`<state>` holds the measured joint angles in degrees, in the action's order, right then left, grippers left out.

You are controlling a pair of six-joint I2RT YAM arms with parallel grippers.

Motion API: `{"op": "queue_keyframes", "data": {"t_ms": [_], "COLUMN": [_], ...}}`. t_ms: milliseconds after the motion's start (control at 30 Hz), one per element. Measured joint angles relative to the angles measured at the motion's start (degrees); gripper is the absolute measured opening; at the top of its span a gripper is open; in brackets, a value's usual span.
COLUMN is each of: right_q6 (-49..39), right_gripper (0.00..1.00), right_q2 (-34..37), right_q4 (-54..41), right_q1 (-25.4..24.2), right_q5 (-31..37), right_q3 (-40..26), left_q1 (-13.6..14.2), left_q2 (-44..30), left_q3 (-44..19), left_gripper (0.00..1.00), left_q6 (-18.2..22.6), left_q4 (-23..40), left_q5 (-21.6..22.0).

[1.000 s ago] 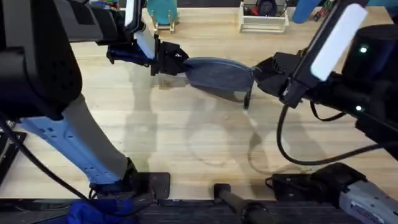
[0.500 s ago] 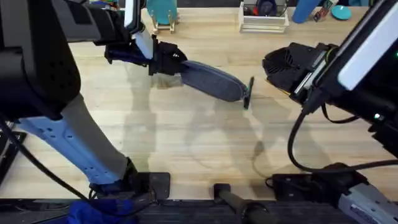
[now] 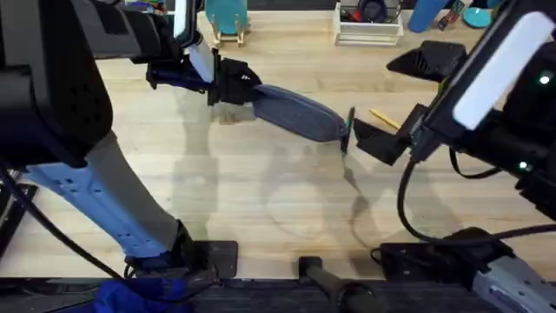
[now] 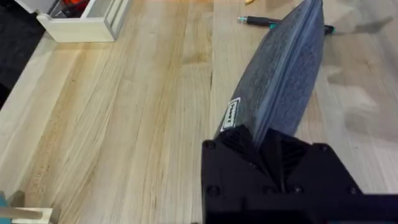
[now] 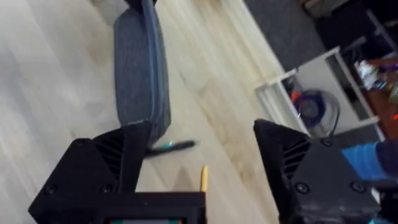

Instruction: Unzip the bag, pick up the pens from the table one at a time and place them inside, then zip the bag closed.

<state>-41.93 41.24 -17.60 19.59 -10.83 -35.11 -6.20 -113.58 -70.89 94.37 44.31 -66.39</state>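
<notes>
Here, left hand (image 3: 233, 87) clamped on bag (image 3: 300, 113) end, right hand (image 5: 199, 155) wide open, empty; green pen (image 4: 261, 22) half hidden.

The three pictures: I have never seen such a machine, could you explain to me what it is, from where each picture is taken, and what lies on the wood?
It is a robot with two arms at a table of light wooden planks. Each arm ends in a two-finger pincer.

One picture looks down from above, the arm bases at its lower edge. The other two come from small cameras on the wrists, so each shows its own black fingers in the foreground.

The left pincer is shut on one end of the bag, a long blue-grey fabric pouch; the left wrist view shows this close up. The right pincer is open and holds nothing, hanging near the pouch's other end.

On the wood by that end lie a dark green pen, partly behind the pouch, and a yellow pen. A white tray stands at the far edge.
</notes>
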Motion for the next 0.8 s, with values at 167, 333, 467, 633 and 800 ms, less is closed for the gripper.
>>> {"op": "queue_keyframes", "data": {"t_ms": [167, 333, 467, 633, 800], "right_q6": [2.85, 5.99, 7.84, 9.4, 10.65], "right_gripper": [0.996, 0.996, 0.996, 0.996, 0.996], "right_q2": [0.02, 0.02, 0.01, 0.01, 0.02], "right_q4": [-3.45, -4.4, -5.34, -6.96, -9.2], "right_q1": [0.0, 0.0, 0.0, 0.0, 0.0], "right_q5": [1.22, 1.7, 1.88, 1.82, 1.81], "right_q3": [0.0, 0.0, 0.0, 0.0, 0.0], "left_q1": [0.0, 0.0, 0.0, 0.0, 0.0], "left_q2": [0.0, 0.0, 0.0, 0.0, 0.0], "left_q3": [0.0, 0.0, 0.0, 0.0, 0.0], "left_gripper": [0.041, 0.041, 0.041, 0.041, 0.041], "left_q6": [0.0, 0.0, 0.0, 0.0, 0.0], "left_q4": [0.0, 0.0, 0.0, -0.02, 0.0], "left_q5": [0.0, 0.0, 0.0, 0.0, 0.0]}}
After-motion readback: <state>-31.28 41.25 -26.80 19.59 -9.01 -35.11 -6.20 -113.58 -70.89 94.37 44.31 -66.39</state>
